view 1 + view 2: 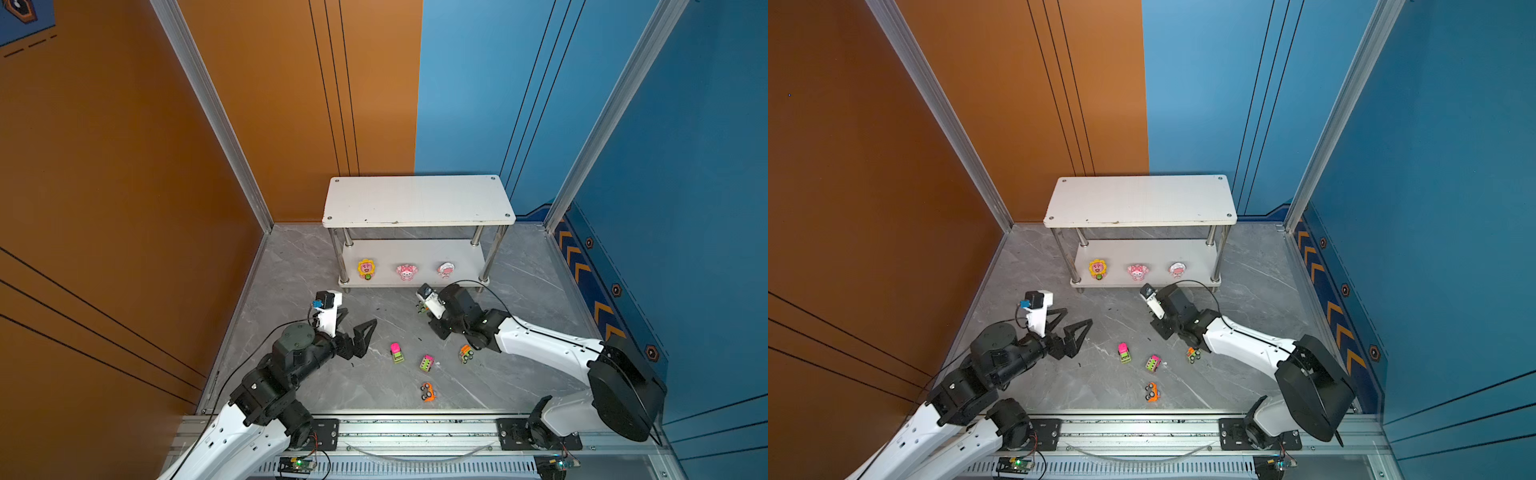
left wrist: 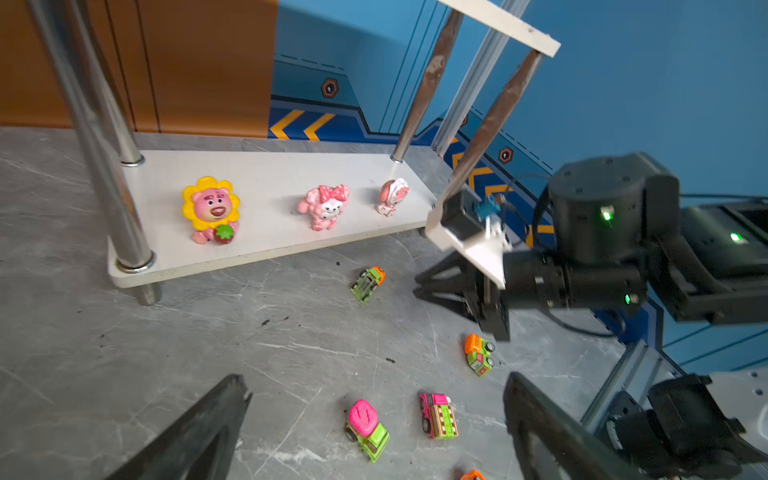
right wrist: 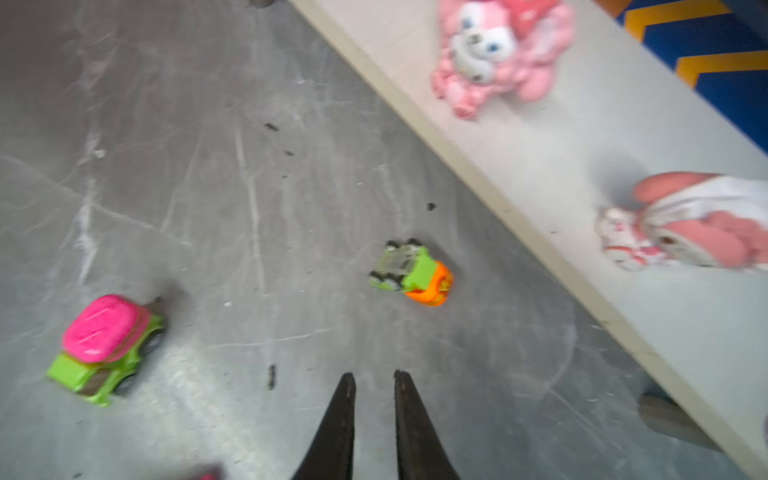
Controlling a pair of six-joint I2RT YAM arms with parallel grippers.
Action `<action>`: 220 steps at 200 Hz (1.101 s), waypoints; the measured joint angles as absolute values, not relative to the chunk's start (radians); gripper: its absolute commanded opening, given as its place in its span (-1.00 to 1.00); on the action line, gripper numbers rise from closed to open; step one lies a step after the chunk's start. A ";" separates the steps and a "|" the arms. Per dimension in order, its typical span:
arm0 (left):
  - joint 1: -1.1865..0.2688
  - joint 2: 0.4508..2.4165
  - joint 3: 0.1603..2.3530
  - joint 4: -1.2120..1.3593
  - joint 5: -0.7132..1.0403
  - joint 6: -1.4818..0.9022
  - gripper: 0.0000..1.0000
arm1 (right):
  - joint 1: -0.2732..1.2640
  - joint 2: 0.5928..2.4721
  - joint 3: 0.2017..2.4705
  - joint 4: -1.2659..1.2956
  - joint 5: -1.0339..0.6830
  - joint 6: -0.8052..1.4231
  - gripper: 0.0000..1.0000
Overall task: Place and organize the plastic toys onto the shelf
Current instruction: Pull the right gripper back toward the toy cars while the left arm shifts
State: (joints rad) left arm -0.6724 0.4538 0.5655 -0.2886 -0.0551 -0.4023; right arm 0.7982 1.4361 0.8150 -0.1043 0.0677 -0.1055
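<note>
three figurines stand on the lower board of the shelf; five cars not yet shelved lie on the worktop. left jaws gape empty; right jaws barely parted, empty.

The grey marbled table carries the shelf at the middle of its far edge. On the shelf's lower board three figurines stand in a row along the front edge, well apart: a sunflower bear at the left, a bow doll in the middle and a pink-white doll at the right. Five cars lie on the table before the shelf. A green-orange car is tipped over near the shelf. Farther off sit a pink-topped truck, a striped truck and an orange-cab truck. An orange car lies on its side, closest to the near edge.
</note>
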 measured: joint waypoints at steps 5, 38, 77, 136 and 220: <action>-0.672 0.439 0.556 -0.288 -0.069 -0.410 0.95 | 0.816 1.436 0.812 -0.104 0.074 -0.099 -0.32; -0.672 0.350 0.495 -0.286 -0.134 -0.458 0.96 | 0.836 1.436 0.801 -0.088 0.118 -0.010 0.01; -0.672 0.314 0.424 -0.252 -0.146 -0.491 0.80 | 0.811 1.460 0.795 -0.040 0.187 0.107 0.08; -0.672 0.397 0.404 -0.227 -0.100 -0.498 0.63 | 0.804 1.557 0.796 -0.014 0.244 0.226 -0.40; -0.672 0.473 0.392 -0.165 -0.055 -0.498 0.57 | 0.706 1.568 0.774 0.122 0.182 0.340 -0.13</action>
